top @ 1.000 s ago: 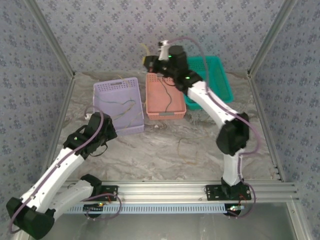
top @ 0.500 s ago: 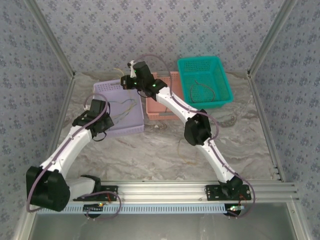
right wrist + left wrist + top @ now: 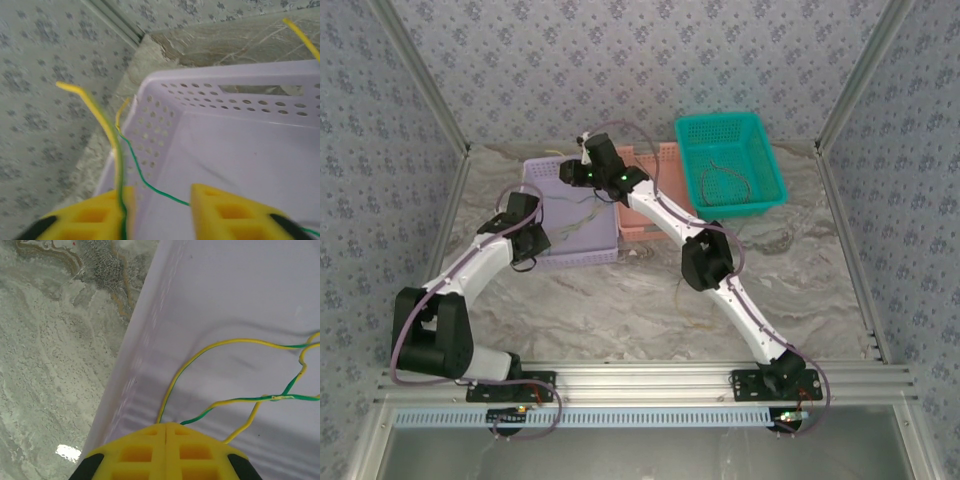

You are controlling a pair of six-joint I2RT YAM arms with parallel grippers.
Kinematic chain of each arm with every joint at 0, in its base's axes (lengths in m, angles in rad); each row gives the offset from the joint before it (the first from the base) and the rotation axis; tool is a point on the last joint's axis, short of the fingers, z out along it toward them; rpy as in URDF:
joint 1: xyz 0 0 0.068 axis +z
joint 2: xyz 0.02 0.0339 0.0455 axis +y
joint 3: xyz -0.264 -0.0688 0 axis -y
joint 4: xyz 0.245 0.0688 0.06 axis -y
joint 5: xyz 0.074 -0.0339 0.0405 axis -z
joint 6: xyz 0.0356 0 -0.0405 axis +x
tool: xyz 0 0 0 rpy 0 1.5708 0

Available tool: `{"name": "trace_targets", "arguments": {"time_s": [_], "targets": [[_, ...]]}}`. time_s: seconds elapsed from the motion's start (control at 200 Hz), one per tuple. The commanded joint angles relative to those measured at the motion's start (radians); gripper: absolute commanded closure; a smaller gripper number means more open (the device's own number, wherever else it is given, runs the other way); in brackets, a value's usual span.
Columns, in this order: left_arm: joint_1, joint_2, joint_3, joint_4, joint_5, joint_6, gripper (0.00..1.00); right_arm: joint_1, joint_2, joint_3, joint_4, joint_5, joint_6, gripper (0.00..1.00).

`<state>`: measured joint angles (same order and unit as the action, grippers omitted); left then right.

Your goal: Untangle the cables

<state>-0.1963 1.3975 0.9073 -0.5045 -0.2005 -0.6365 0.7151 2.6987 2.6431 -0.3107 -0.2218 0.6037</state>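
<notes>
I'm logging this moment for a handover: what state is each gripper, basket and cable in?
Left gripper: shut on thin yellow-and-green cables.
Right gripper: open, a yellow-and-green cable end lying along one finger.
Lilac perforated plastic basket: upright, cables inside.
Teal plastic mesh basket: upright, a thin cable loose inside.
Pink plastic basket: upright, partly hidden by the right arm.

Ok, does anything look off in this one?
A yellow-green cable lies along one finger of the open right claw, above the purple basket corner, poking upward rather than dropping in. Nothing looks spilled or damaged.
</notes>
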Motion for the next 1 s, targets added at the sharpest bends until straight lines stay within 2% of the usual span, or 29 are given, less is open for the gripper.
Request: {"name": "trace_targets", "arguments": {"time_s": [0.0,0.11,0.245,0.35,0.44,0.56,0.625,0.904,0.994], "targets": [[0.005,-0.041,-0.003,0.015,0.013,0.001,1.00,-0.003,0.023,0.054,-0.095,0.023,-0.026,0.50],[0.010,-0.060,0.003,-0.020,0.005,-0.001,1.00,0.006,-0.003,0.069,-0.129,0.055,-0.069,0.38],[0.018,-0.111,-0.003,-0.043,0.038,-0.011,0.99,0.006,-0.042,0.070,-0.155,0.084,-0.101,0.34],[0.020,-0.147,-0.003,-0.053,0.070,-0.018,0.87,0.008,-0.069,0.071,-0.169,0.099,-0.125,0.31],[0.028,-0.157,0.001,-0.064,0.100,-0.017,0.69,0.008,-0.084,0.071,-0.179,0.111,-0.136,0.29],[0.033,-0.170,0.004,-0.060,0.156,-0.013,0.53,0.003,-0.091,0.070,-0.186,0.113,-0.143,0.24],[0.034,-0.173,0.008,-0.060,0.176,-0.008,0.48,0.004,-0.095,0.070,-0.190,0.112,-0.148,0.21],[0.035,-0.129,0.042,-0.049,0.210,0.010,0.49,0.007,-0.145,0.061,-0.232,0.152,-0.174,0.18],[0.035,-0.109,0.059,-0.041,0.213,0.021,0.62,0.012,-0.209,0.002,-0.229,0.185,-0.187,0.19]]}}
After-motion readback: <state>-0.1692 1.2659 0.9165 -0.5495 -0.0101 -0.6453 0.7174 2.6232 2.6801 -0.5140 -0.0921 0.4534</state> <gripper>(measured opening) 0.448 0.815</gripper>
